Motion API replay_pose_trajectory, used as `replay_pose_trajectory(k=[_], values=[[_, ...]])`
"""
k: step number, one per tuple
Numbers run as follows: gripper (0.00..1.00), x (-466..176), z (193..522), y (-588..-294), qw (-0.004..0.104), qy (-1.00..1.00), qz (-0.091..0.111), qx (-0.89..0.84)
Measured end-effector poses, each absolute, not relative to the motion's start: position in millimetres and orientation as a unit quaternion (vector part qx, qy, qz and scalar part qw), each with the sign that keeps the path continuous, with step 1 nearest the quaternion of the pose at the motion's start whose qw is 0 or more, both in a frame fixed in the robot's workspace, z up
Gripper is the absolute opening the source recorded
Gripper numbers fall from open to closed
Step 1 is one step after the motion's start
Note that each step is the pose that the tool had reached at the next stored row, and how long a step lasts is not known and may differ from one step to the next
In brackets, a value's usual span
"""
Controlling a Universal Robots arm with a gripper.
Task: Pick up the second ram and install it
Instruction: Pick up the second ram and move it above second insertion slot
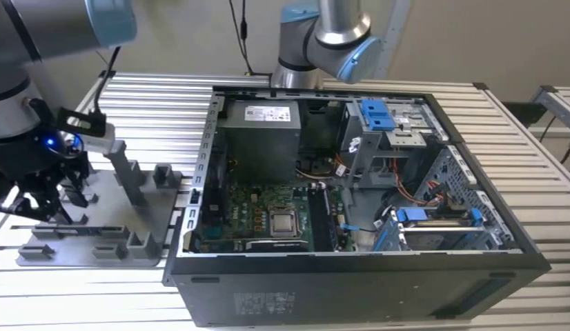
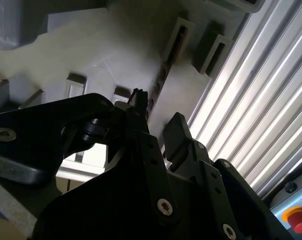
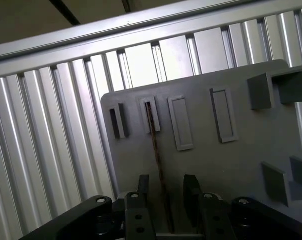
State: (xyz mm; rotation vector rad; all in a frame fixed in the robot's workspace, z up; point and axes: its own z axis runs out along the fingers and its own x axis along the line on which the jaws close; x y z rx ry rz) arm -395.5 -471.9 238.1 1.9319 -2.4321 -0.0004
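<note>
The second ram (image 3: 158, 155) is a thin dark stick standing on edge in a slot of the grey holder tray (image 3: 240, 150). My gripper (image 3: 165, 195) hangs over its near end, open, with one finger on each side of the stick and a small gap on both sides. The second wrist view gives the same straddle: the gripper (image 2: 155, 117) sits over the ram (image 2: 160, 75) in its slot. In the exterior view the gripper (image 1: 45, 200) is low over the tray (image 1: 92, 258) at the exterior view's left, well apart from the green motherboard (image 1: 257, 207).
An open black computer case (image 1: 359, 289) lies on the ribbed metal table (image 1: 156, 96), with drive cages and cables on the exterior view's right. A second arm (image 1: 322, 41) stands behind the case. Grey posts (image 1: 128, 176) rise from the tray.
</note>
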Motion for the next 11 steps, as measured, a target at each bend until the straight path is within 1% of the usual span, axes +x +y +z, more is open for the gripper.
replay_pose_trajectory(k=[11], values=[[0.42, -399.7, 226.5, -473.4, 0.017, -0.775, -0.001, 0.631]])
